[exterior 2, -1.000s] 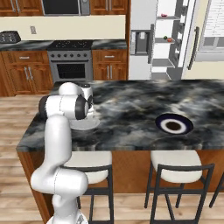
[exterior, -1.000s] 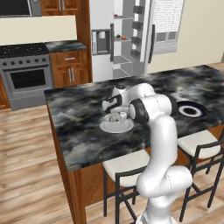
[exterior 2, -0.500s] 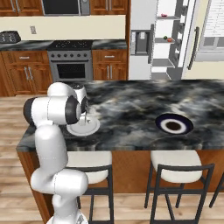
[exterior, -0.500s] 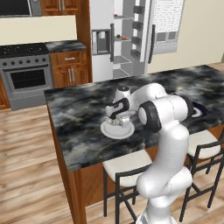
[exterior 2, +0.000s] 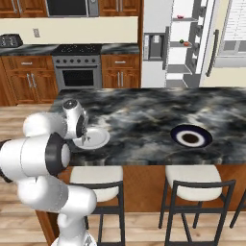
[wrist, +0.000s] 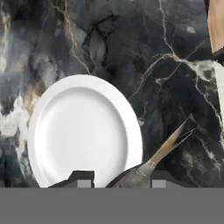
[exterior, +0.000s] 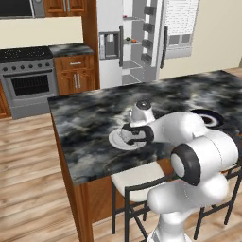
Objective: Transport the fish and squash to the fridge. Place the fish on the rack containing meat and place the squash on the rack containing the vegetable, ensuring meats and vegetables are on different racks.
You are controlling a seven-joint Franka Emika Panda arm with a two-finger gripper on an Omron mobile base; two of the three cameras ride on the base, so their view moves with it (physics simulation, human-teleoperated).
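The gripper (wrist: 116, 181) has its jaws set wide apart around the fish (wrist: 164, 153), whose pointed tail juts out over the black marble counter (exterior: 90, 118) beside the bare white plate (wrist: 83, 131). To carry well, get a firm hold and lift straight up, since so slender a fish could slip. The fridge (exterior: 142, 40) stands open at the far wall, beyond the island; a dark-blue plate (exterior 2: 191, 136) sits to the right.

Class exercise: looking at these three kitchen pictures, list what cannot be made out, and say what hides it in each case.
- Fish: hand view, front cut off behind the bottom band; only the tail shows.
- Gripper: hand view, all but the fingertips hidden by the bottom band.
- Fridge shelves: right base view, items too small to identify.
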